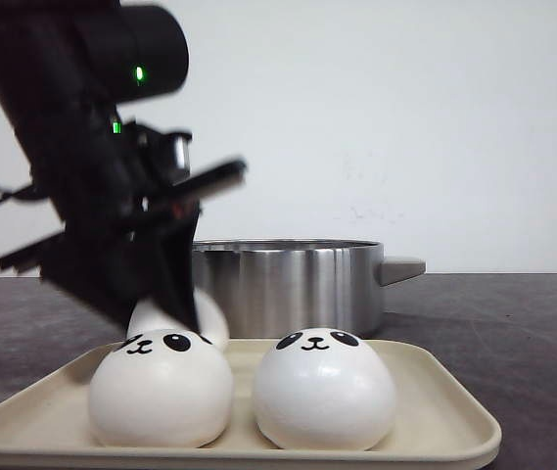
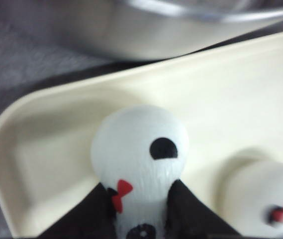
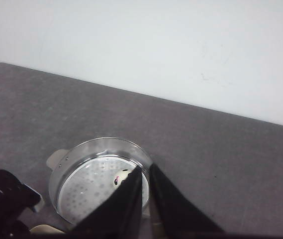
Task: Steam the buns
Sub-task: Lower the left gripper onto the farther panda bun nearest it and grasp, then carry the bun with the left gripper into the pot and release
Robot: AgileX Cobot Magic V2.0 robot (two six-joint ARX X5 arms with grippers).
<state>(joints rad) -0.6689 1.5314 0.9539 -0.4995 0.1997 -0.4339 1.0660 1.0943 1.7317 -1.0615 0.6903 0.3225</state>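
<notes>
A plain white wall [image 1: 405, 117] stands behind a dark grey table [image 1: 513, 333]. On the table sits a steel pot [image 1: 288, 284] with a side handle, and just in front of it a cream tray [image 1: 435, 411]. My right wrist camera shows the pot's perforated floor with one bun [image 3: 122, 178] lying inside, mostly hidden behind my fingers. Two buns rest at the front of the tray, the left one [image 1: 161, 387] and the right one [image 1: 323, 387], both upright on their flat bases with panda faces turned toward the front camera. A third bun [image 2: 140, 149] sits behind the left one, dome pointing toward my left wrist. My left gripper [image 2: 140, 209] is closed on that bun, fingers pressing both sides. My right gripper [image 3: 146, 199] is held back from the pot, its fingers nearly together, holding nothing.
</notes>
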